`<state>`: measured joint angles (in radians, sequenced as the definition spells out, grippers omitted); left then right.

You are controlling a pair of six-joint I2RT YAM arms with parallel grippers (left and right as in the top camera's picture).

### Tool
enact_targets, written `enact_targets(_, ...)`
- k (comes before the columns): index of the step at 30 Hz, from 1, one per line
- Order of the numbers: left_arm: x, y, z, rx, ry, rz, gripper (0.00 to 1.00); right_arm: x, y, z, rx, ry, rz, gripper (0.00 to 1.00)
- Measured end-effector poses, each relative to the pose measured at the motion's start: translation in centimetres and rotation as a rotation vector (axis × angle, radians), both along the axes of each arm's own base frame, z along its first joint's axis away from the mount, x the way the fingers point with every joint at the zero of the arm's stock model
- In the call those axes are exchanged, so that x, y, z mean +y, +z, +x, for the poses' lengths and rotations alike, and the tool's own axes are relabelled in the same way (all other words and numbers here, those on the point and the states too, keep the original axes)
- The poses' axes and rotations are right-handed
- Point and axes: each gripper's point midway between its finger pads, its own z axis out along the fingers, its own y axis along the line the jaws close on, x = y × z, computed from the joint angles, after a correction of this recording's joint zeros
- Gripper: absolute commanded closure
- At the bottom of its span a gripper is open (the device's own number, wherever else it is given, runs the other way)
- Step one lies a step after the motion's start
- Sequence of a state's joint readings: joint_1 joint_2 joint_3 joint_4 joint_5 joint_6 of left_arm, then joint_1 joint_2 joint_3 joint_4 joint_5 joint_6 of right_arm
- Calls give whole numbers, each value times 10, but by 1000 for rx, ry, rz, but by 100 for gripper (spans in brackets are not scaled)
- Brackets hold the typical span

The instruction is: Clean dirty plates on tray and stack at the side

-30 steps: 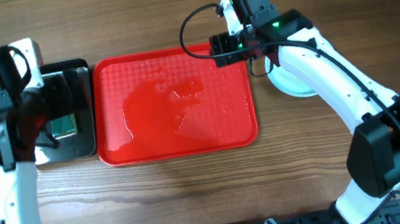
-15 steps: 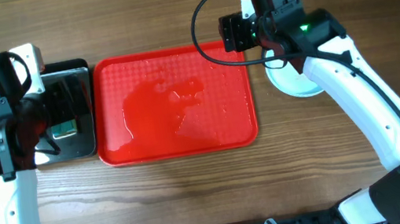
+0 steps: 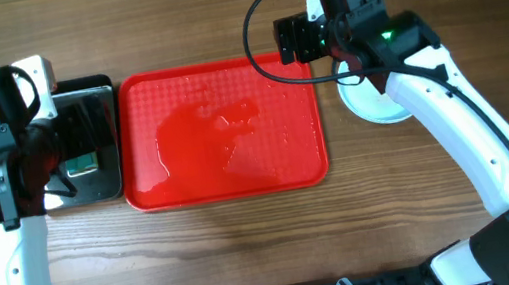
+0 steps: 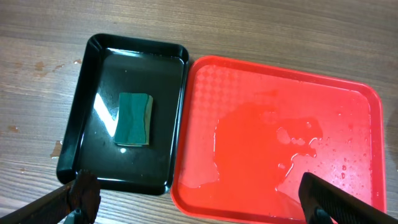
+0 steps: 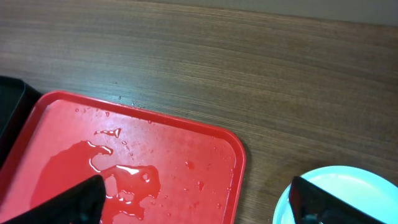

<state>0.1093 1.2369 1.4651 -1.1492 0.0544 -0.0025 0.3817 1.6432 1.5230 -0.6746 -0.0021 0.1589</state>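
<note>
Red tray (image 3: pixel 239 173) lay mid-table, wet: a puddle (image 3: pixel 203 135) and droplets (image 3: pixel 289 139) on its textured floor. The plates (image 3: pixel 371 111) sat on the wood table (image 3: pixel 251 254) just off the tray's right edge, pale with a turquoise rim. I could not count the stack. My right fingers (image 5: pixel 78 200) were spread wide and empty above the tray's far right corner. My left fingers (image 4: pixel 79 198) were likewise wide and empty over the black tray (image 4: pixel 140 68), where a green sponge (image 4: pixel 134 118) lay flat.

Both end effectors (image 4: pixel 198 190) (image 5: pixel 196 185) splayed, empty
</note>
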Motion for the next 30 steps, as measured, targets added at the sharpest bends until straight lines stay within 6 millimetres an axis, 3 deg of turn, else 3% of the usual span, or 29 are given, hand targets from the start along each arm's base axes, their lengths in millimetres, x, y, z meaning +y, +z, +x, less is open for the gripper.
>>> enact_targets(16, 0, 0, 0, 0, 0, 0, 0, -1, 0, 0, -1, -2, -3, 1)
enact_targets(26, 0, 0, 0, 0, 0, 0, 0, -22, -4, 1, -23, -8, -158, 0)
enact_targets(30, 0, 0, 0, 0, 0, 0, 0, -36, 24, 2, -117, -32, -162, 0)
